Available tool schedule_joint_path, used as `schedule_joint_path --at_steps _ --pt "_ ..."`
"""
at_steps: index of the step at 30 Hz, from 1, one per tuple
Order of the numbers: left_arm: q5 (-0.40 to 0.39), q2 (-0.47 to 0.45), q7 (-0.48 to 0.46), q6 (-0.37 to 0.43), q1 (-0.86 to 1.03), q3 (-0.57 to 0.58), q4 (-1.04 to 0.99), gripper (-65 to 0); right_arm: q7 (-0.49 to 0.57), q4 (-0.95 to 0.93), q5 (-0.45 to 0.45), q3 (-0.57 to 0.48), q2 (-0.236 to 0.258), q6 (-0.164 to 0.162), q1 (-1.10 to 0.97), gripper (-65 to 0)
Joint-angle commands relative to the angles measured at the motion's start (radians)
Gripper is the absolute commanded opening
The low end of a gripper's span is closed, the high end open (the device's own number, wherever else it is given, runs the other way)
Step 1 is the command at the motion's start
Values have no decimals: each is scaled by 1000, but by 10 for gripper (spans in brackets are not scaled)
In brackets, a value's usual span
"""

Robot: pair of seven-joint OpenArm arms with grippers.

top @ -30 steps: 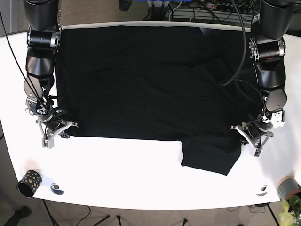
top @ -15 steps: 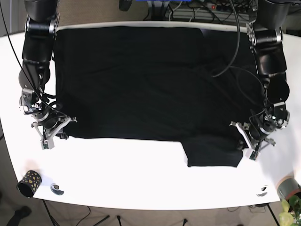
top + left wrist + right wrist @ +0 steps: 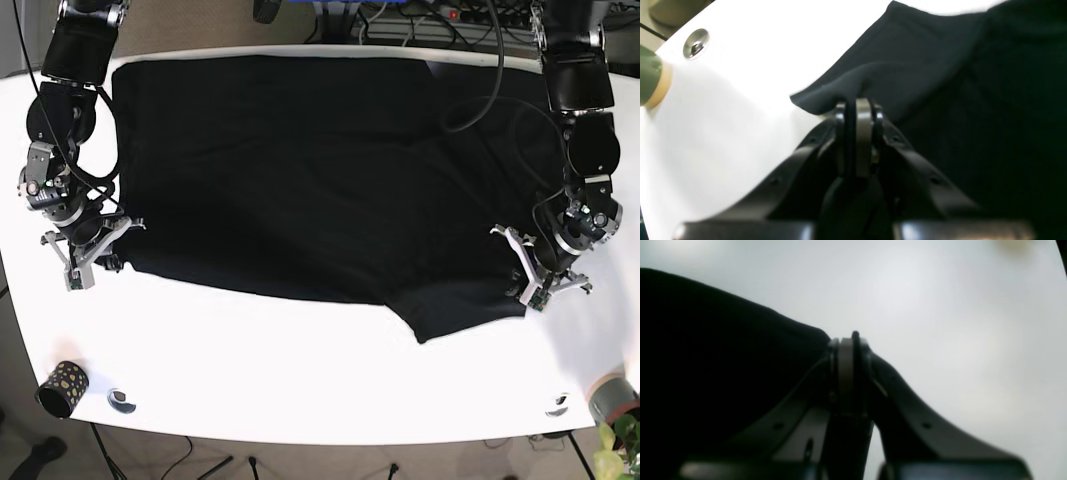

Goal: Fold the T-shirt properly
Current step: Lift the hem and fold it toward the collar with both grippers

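Left end effector (image 3: 540, 268), lower right, and right end effector (image 3: 88, 245), at left, each clench a near corner of the black T-shirt (image 3: 300, 170) spread across the white counter (image 3: 300, 370); lifting both evenly should keep the fold straight.

Both arms are glossy black, built of rounded segments joined by silver-grey metal wrist brackets, with thin black cables looping loosely alongside. Each claw, left (image 3: 857, 110) and right (image 3: 848, 343), has curved black fingers dotted with small screws and pale grey pads.
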Motion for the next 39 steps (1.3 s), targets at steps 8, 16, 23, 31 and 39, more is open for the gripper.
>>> schedule_joint_path --at_steps 8,16,23,31,39 --pt "-14 -37 -25 -68 97 -7 117 -650 -42 147 11 89 -2 5 -80 -650" --pt "-14 -39 -25 -68 206 -87 199 -650 -71 227 11 123 -23 7 -164 -650" --pt "-15 -76 -25 -68 250 -95 200 -650 -71 289 11 144 -49 7 -244 -650" --pt "-17 -96 -25 -68 322 -154 257 -650 -105 341 13 198 -54 8 -296 -650" --pt "-15 -96 -25 -68 407 -196 322 -650 -119 348 13 227 -79 8 -365 -650"
